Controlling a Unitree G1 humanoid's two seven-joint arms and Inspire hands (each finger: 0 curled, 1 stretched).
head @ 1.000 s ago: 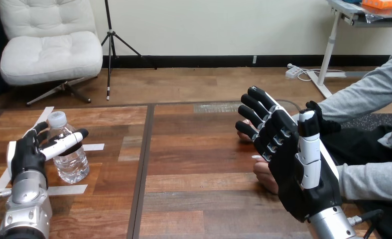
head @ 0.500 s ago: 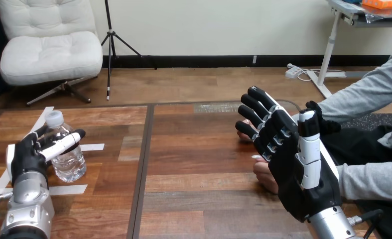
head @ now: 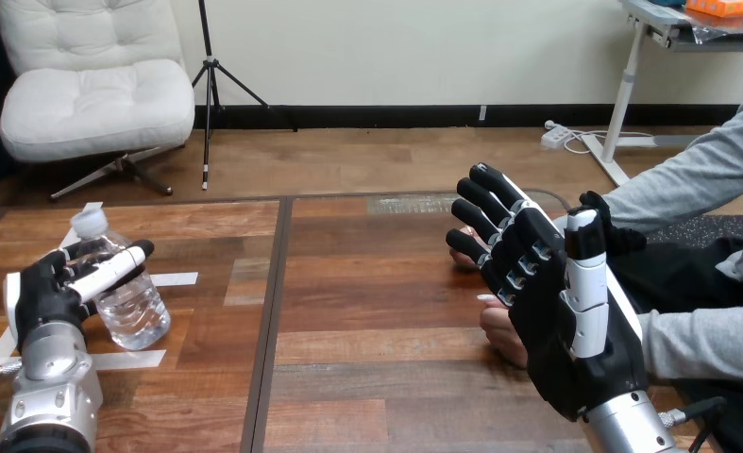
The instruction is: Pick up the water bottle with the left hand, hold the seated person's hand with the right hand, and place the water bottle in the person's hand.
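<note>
1. We see the left hand [head: 42, 294] at the near left of the wooden table [head: 377, 311], at the end of its silver forearm [head: 51, 406], which rises from the bottom edge.
2. Its fingers are curled round the far side of the water bottle [head: 136, 307] and its thumb [head: 112, 269] lies across the near side, so the hand is closed on the bottle's upper half.
3. The clear bottle is tilted, with its white cap [head: 89, 222] leaning up and to the left and its base low, close to the table; we cannot tell whether the base touches the wood.
4. Strips of white tape [head: 177, 278] lie on the table just beside the bottle, to its right and in front of it.
5. The right hand [head: 556, 326] stands upright at the table's right side, well apart from the bottle, with its fingers straight and fanned wide and holding nothing.
6. The person's hand [head: 501, 338] shows just beyond the left edge of that palm, low over the table; we cannot tell whether the two touch, and no robot finger is wrapped round it.
</note>
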